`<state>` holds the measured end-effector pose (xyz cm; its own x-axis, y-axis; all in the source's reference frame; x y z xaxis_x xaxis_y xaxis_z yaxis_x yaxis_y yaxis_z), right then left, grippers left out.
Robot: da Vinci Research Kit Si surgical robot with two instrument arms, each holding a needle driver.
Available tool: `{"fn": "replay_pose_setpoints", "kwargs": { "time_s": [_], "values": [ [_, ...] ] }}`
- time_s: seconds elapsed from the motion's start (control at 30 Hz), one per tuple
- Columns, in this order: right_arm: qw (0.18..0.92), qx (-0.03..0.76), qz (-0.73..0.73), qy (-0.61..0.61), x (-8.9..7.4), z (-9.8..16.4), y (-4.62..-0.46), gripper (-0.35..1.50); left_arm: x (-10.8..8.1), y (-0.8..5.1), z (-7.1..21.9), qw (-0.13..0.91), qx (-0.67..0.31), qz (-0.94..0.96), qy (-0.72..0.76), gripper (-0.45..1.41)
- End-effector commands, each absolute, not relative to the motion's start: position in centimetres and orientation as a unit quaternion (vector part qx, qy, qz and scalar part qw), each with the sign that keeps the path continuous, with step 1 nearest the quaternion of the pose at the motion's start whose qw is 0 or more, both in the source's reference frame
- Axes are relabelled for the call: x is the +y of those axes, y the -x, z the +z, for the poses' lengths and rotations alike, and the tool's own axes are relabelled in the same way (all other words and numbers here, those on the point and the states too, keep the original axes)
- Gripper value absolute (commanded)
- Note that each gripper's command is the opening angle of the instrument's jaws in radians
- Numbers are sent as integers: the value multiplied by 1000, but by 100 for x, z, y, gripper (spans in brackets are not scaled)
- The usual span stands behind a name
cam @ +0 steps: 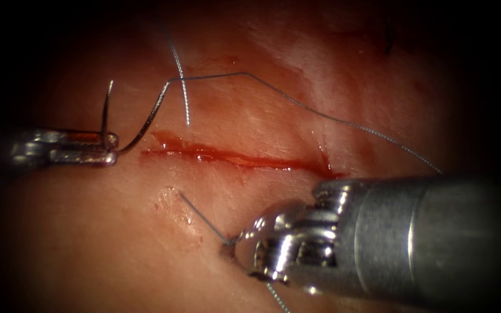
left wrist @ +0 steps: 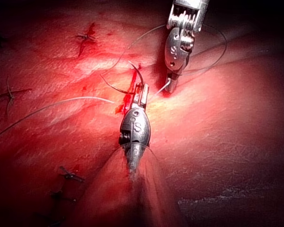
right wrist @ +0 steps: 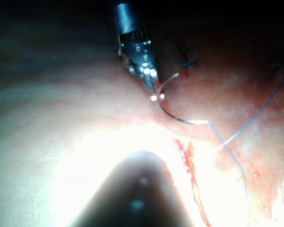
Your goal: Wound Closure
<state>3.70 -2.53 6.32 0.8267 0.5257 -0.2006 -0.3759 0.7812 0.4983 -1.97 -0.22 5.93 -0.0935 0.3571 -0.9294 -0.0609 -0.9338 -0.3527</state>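
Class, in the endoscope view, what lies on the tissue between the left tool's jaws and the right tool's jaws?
The left end of the cut with its red fluid, then bare tissue crossed by thread running to the right tool. The left tool holds the needle.

The right tool [cam: 244, 246] is shiny silver metal. It has a round, smooth head and a knuckle with little pins and slots. Behind it comes a thick grey tube with a ring around it. The left tool [cam: 97, 149] is much thinner, with flat silver bars and a bit of red shine. In the left wrist view, its round part [left wrist: 135, 127] has the letter S.
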Motion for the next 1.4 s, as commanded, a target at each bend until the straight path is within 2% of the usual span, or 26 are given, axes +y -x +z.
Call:
{"fn": "replay_pose_setpoints", "kwargs": {
  "time_s": [0.03, 0.3, 0.8, 0.83, 0.87, 0.9, 0.97, 1.0, 1.17, 1.3, 1.4],
  "values": [
    [928, 172, 239, -228, -262, 631, -375, -35, -26, 203, 601, 143, -112, 730, 658, -45],
    [926, 194, 208, -249, -291, 611, -370, -35, -26, 204, 601, 143, -113, 731, 657, -45],
    [922, 210, 159, -285, -321, 583, -324, -35, -27, 206, 603, 140, -113, 732, 657, -45],
    [917, 230, 153, -289, -316, 582, -319, 42, -28, 206, 604, 140, -114, 732, 657, -45],
    [917, 230, 153, -289, -316, 582, -319, 42, -28, 206, 604, 140, -114, 732, 657, -45],
    [922, 271, 110, -255, -306, 584, -316, 86, -28, 206, 604, 140, -114, 732, 657, -45],
    [935, 286, 76, -198, -290, 589, -316, 140, -29, 206, 604, 139, -114, 733, 657, -45],
    [934, 286, 87, -197, -284, 589, -317, 146, -29, 206, 604, 138, -115, 733, 656, -45],
    [917, 311, 171, -184, -239, 567, -315, 148, -30, 206, 605, 136, -116, 734, 655, -45],
    [903, 314, 219, -193, -199, 543, -320, 135, -30, 207, 605, 136, -116, 734, 655, -45],
    [901, 313, 233, -192, -186, 545, -336, 135, -30, 207, 605, 136, -117, 734, 655, -45]
  ]
}}
